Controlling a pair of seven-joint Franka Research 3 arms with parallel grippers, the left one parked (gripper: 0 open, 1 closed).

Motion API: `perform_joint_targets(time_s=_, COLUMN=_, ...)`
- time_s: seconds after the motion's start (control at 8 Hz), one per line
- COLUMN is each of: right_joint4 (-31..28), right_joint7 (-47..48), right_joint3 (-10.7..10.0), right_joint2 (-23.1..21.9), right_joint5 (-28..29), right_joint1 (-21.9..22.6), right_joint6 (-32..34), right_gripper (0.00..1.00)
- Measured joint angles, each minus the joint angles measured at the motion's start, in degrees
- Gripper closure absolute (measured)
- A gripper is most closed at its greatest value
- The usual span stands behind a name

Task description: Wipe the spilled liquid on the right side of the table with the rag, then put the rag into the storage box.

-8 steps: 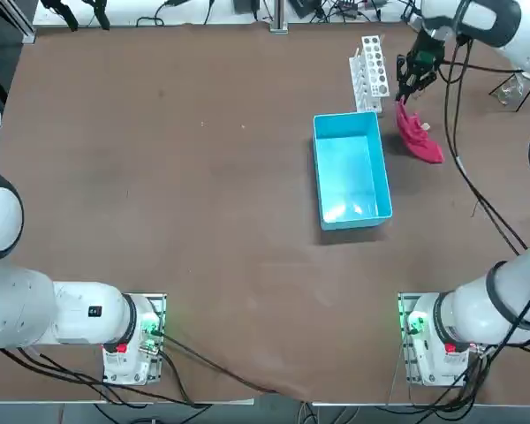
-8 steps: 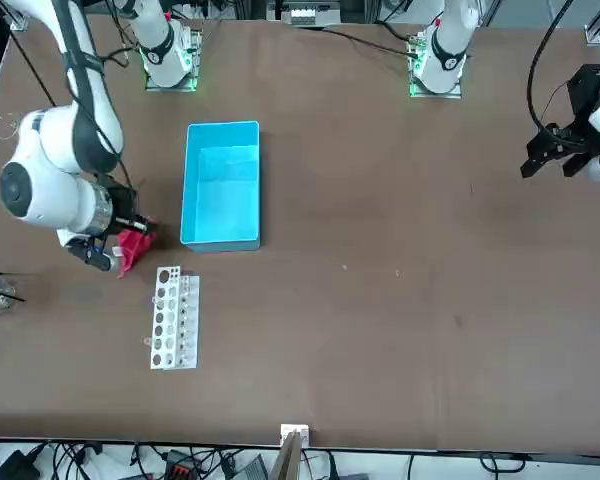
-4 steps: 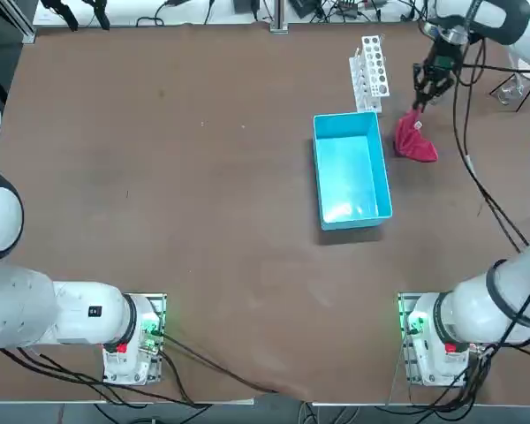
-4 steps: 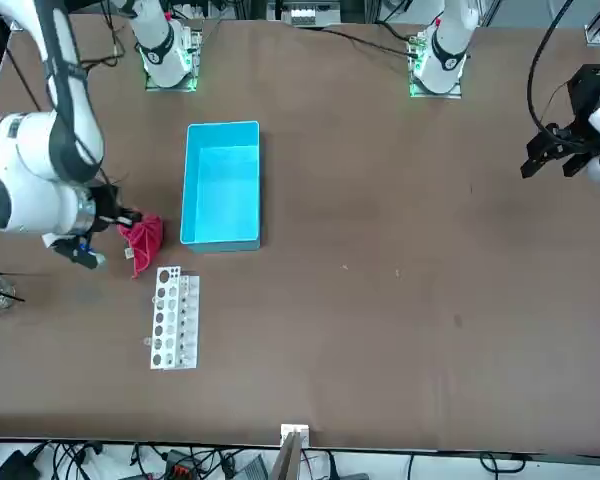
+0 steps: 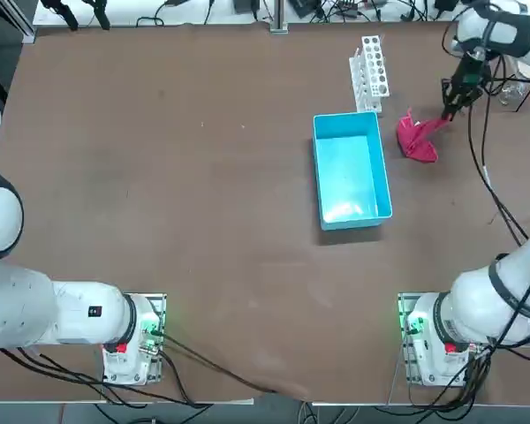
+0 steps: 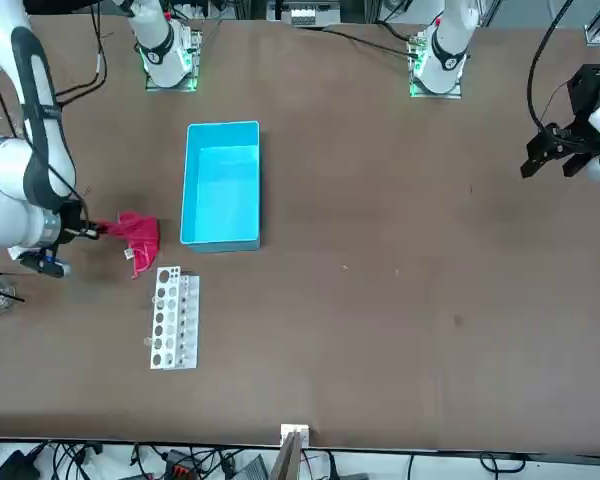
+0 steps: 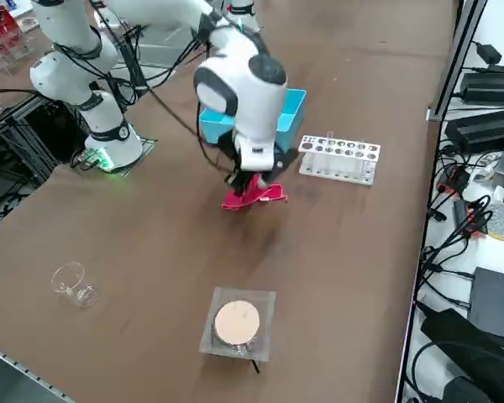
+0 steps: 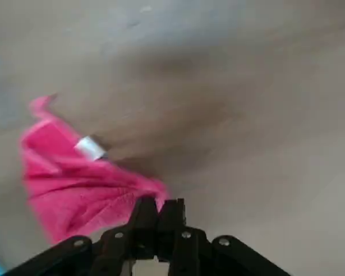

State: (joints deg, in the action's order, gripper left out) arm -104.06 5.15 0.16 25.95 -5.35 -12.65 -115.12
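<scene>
The red-pink rag (image 5: 416, 140) lies spread on the dark-brown table (image 5: 203, 177), just right of the light-blue storage box (image 5: 318, 168). My right gripper (image 5: 448, 114) is low over the table at the rag's right corner, shut on that corner. In the wrist view the closed fingertips (image 8: 159, 210) pinch the cloth's tip while the rag (image 8: 75, 184) trails out behind. The front view shows the rag (image 6: 136, 232) stretched between the gripper (image 6: 88, 231) and the box (image 6: 220, 242). No spilled liquid can be made out on the tabletop.
A white test-tube rack (image 5: 371, 69) stands just beyond the box. Near the table's right edge are a clear glass (image 7: 74, 284) and a square holder with a round cork-coloured disc (image 7: 238, 323). The box (image 7: 296, 105) is empty.
My right gripper has travelled toward the table's right edge, dragging the rag by its corner away from the rack; the cloth has stretched out behind it.
</scene>
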Motion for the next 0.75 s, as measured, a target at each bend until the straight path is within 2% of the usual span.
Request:
perform_joint_targets(time_s=0.5, right_joint4=2.9, right_joint7=-11.58, right_joint3=-0.21, right_joint2=7.52, right_joint5=-6.22, right_joint1=-13.35, right_joint6=-13.91, right_gripper=0.98)
perform_joint_targets(time_s=0.75, right_joint4=7.46, right_joint7=-18.32, right_joint3=-0.19, right_joint2=10.54, right_joint5=-9.73, right_joint1=-18.54, right_joint6=-15.06, right_gripper=0.98)
